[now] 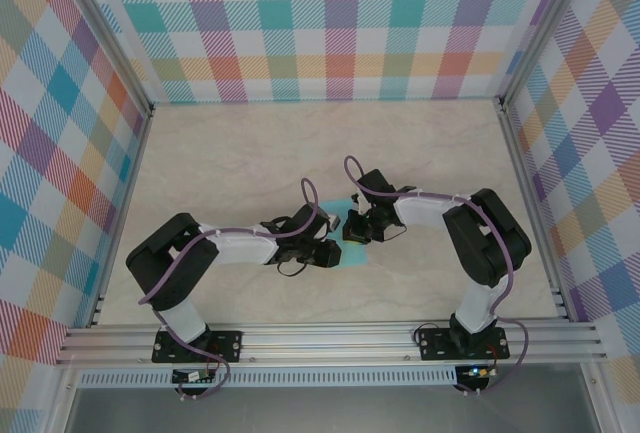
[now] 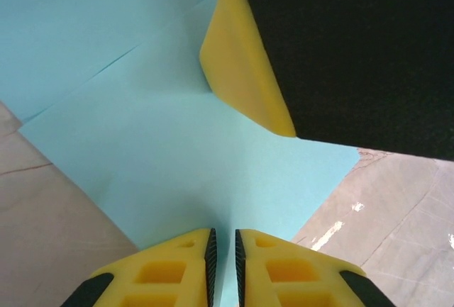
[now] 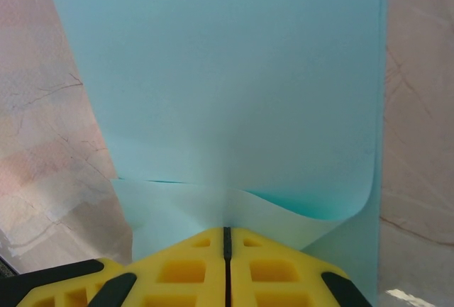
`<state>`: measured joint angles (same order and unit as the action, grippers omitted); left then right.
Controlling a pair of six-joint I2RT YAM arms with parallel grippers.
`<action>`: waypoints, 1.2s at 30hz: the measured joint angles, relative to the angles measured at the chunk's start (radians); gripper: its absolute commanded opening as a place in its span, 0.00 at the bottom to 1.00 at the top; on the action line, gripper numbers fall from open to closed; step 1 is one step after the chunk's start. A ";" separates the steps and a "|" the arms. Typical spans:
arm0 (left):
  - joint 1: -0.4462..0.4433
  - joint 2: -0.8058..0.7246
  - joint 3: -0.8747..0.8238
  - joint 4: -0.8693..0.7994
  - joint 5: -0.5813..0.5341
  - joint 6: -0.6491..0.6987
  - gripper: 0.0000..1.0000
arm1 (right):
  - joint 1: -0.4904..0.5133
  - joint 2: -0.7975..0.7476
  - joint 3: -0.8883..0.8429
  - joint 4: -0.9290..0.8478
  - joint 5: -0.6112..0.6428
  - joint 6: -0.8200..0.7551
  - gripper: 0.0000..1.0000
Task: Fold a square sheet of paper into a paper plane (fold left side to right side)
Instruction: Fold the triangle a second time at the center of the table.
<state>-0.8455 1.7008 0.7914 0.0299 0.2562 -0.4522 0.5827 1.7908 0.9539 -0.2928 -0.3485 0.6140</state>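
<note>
Between the tips of the left gripper (image 2: pixel 225 242) only a thin slit shows, and the near edge of the paper (image 2: pixel 177 165) runs into it. Whether the pads bite cannot be told. Ahead of those jaws the sheet fans out flat on the table (image 2: pixel 50 236). Farther ahead and to their right, the right gripper (image 3: pixel 227 232) sits on the same sheet, jaws pressed together on a lifted flap. From its tips the paper's long axis runs straight away. The left arm looks placed to carry its side across rightward.
</note>
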 measured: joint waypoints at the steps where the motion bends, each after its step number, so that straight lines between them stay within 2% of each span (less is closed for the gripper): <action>1: 0.000 0.001 0.000 0.000 -0.003 0.000 0.15 | 0.000 0.000 0.000 0.000 -0.002 -0.002 0.08; 6: 0.000 0.004 0.000 -0.002 -0.012 0.001 0.11 | 0.000 -0.027 -0.008 -0.005 0.001 -0.007 0.06; 14: -0.005 0.006 0.004 -0.009 -0.022 0.005 0.07 | 0.010 -0.160 -0.052 -0.010 -0.006 -0.019 0.02; 22: -0.014 0.006 0.010 -0.022 -0.036 0.008 0.06 | 0.059 -0.126 -0.090 0.027 -0.038 0.014 0.02; 36: -0.017 0.006 0.013 -0.027 -0.041 0.011 0.05 | 0.062 -0.038 -0.060 0.028 -0.030 0.023 0.02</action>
<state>-0.8627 1.7069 0.8047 0.0029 0.2150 -0.4416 0.6445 1.7527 0.8944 -0.2649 -0.3786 0.6365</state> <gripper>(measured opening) 0.054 0.046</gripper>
